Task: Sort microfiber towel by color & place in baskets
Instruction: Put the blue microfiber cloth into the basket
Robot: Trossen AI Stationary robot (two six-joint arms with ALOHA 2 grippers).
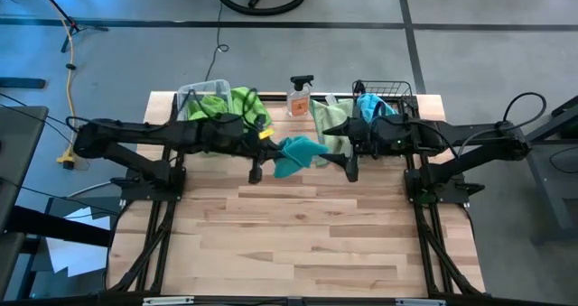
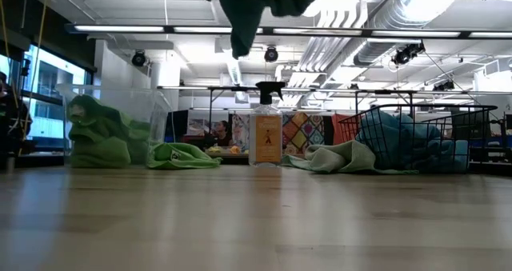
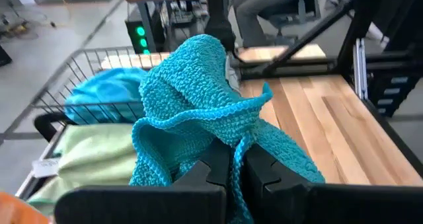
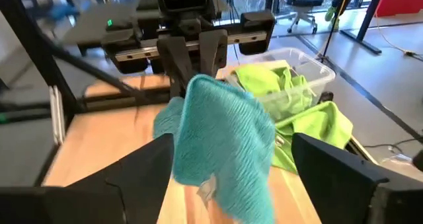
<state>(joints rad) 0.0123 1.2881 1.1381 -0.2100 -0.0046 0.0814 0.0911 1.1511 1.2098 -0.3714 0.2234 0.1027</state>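
Hidden: blue towel (image 2: 264, 3) cut off at top of low view | Count: two baskets, one spray bottle (image 1: 299, 97) | Holds: clear tub (image 1: 195, 98) upper left, green towels (image 1: 237, 106); wire basket (image 1: 397, 91) upper right, blue towels (image 1: 370, 104) | Claws: left gripper (image 3: 236, 171) pinched on blue towel, mid-frame; right gripper (image 4: 228, 178) spread wide.

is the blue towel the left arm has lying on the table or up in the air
Up in the air. The left gripper is shut on the blue towel, and in the low view the towel hangs well above the table, above the spray bottle.

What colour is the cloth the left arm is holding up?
Sky blue towel, pinched in the left gripper; clearest in the left wrist view.
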